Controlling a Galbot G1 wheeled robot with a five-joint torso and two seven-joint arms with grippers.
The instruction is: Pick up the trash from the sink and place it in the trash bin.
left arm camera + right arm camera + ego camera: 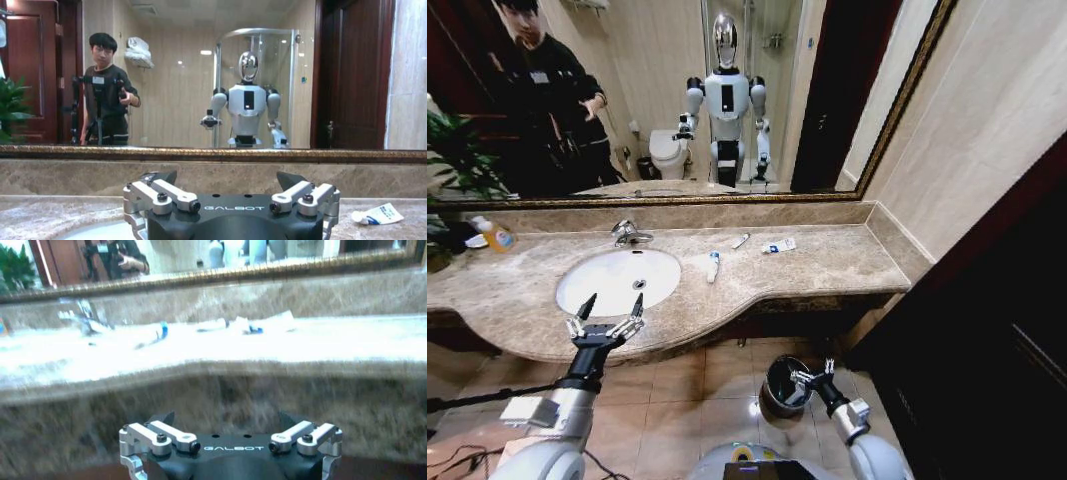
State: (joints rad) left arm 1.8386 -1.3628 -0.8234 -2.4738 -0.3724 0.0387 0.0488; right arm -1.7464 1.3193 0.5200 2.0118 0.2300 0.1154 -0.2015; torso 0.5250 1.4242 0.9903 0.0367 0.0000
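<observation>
Hovering our open left pincer [611, 306] at the sink's [577, 290] 6 o'clock; tubes [713, 266] and packet [779, 246] are lying uncollected on the surface [827, 265]; open right pincer [812, 374] is moving beside the trash bin [779, 392].

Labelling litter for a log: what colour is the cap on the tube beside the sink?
Blue, on a white tube; the head view shows it best.

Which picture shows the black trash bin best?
The head view. The trash bin stands on the floor tiles below the counter, beside the right gripper, with its shiny rim showing. The left and right wrist views look at the counter and mirror instead, so they add nothing about the bin.
</observation>
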